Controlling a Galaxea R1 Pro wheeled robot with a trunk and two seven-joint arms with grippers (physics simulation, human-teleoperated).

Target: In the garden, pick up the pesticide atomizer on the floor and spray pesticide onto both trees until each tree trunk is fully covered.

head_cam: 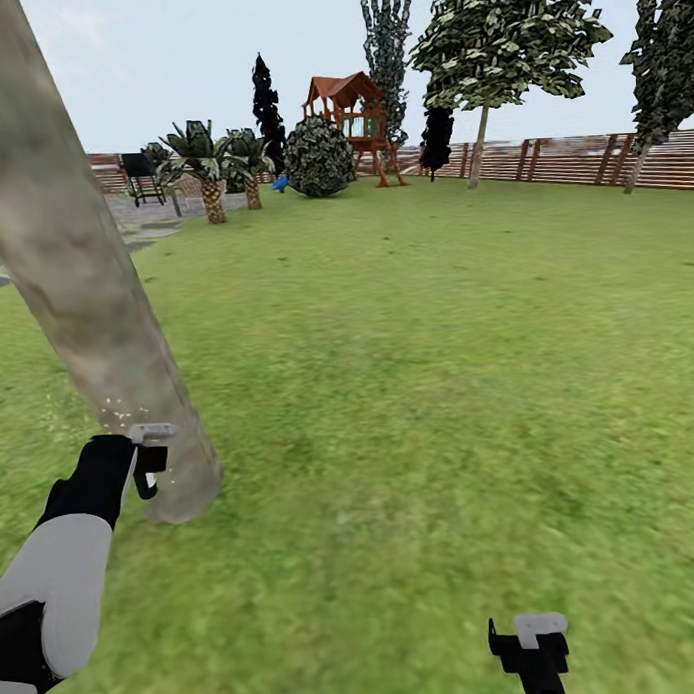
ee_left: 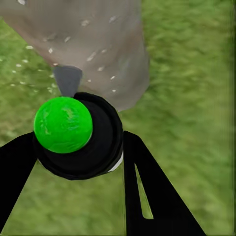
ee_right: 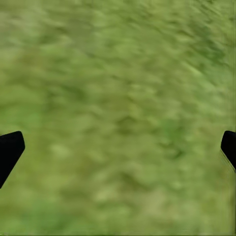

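Atomizer aimed at the near tree trunk, left gripper clamped on it.
Head view: tree trunk (head_cam: 80, 296) leans at 9 o'clock, left gripper (head_cam: 146, 459) right against its base; right gripper (head_cam: 533, 646) at 5 o'clock over grass (head_cam: 438, 384). Left wrist view: fingers (ee_left: 147, 191) grip the pesticide atomizer (ee_left: 78, 135), white pesticide (ee_left: 91, 56) specks dotting the bark. Right wrist view: fingertips (ee_right: 10, 150) spread wide apart, holding nothing.

No text, label, brand, number or sign can be read on anything here.

Green-topped atomizer (ee_left: 73, 135) beside speckled trunk (head_cam: 80, 286)
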